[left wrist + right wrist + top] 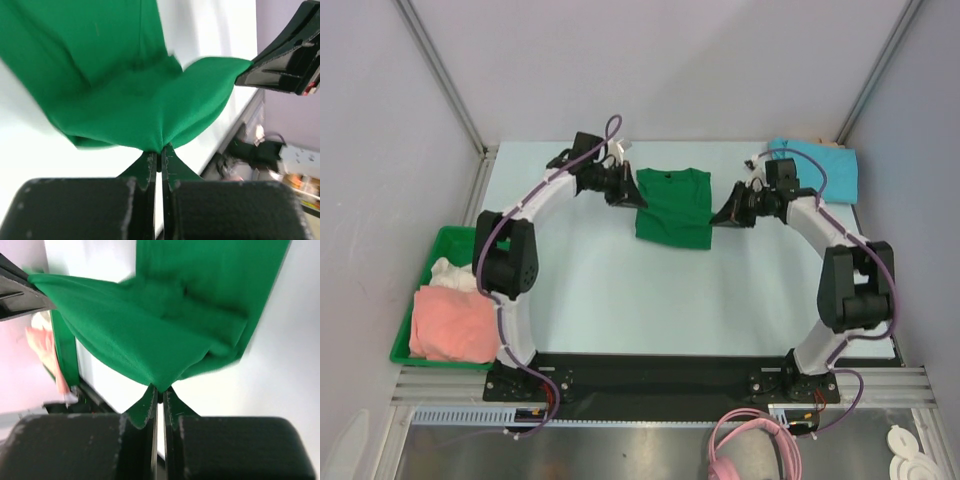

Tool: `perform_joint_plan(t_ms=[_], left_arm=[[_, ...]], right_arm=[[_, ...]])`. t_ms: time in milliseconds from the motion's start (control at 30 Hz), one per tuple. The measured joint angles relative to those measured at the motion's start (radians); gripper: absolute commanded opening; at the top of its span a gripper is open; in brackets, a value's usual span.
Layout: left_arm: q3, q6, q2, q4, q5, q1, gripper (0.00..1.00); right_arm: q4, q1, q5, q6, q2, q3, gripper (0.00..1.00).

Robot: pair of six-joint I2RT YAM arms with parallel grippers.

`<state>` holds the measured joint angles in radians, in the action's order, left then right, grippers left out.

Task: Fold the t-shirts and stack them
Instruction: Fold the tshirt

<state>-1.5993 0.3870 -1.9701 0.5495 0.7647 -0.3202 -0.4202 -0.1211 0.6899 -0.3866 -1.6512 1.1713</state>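
Note:
A dark green t-shirt (pixel 674 207) lies partly folded at the middle back of the table. My left gripper (pixel 629 196) is shut on its left edge; in the left wrist view the green cloth (pixel 135 110) bunches into the closed fingertips (pixel 161 150). On the opposite side my right gripper (pixel 722 216) is shut on the right edge, with the cloth (pixel 150 335) pinched at its fingertips (pixel 161 390). A turquoise t-shirt (pixel 823 164) lies at the back right. A salmon-pink t-shirt (pixel 450 322) and a white one (pixel 448 272) sit at the left.
A bright green plastic tray (pixel 432 264) at the table's left edge holds the pink and white shirts. Grey walls close in the back and sides. A pair of pink headphones lies below the table's front edge.

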Motion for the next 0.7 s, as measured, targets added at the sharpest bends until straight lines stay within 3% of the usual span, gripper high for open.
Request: perform_joint_plan(t_ms=[200, 267, 300, 367, 400, 433, 533, 700], left_arm=[[-0.33, -0.042, -0.206, -0.021, -0.055, 0.023, 0.01], [-0.417, -0.054, -0.279, -0.039, -0.083, 0.029, 0.12], [-0.464, -0.06, -0.319, -0.042, -0.1, 0.031, 0.28], [-0.54, -0.084, -0.393, -0.061, -0.146, 0.033, 0.63], [-0.579, -0.089, -0.43, -0.066, -0.178, 0.034, 0.64], [-0.61, -0.098, -0.461, -0.077, -0.214, 0.034, 0.66], [-0.632, -0.123, -0.499, -0.085, -0.308, 0.035, 0.77], [-0.62, -0.145, -0.46, -0.087, -0.389, 0.035, 0.78]], right_arm=[[0.053, 0.03, -0.009, 0.022, -0.263, 0.338, 0.0], [0.082, 0.031, -0.018, 0.028, -0.355, 0.439, 0.01], [0.081, 0.031, -0.023, 0.03, -0.405, 0.49, 0.2], [0.1, 0.032, -0.037, 0.029, -0.497, 0.576, 0.44], [0.107, 0.032, -0.047, 0.032, -0.536, 0.605, 0.65], [0.113, 0.031, -0.058, 0.034, -0.566, 0.627, 0.73], [0.11, 0.031, -0.098, 0.055, -0.606, 0.643, 0.83], [0.095, 0.041, -0.125, 0.106, -0.584, 0.64, 0.84]])
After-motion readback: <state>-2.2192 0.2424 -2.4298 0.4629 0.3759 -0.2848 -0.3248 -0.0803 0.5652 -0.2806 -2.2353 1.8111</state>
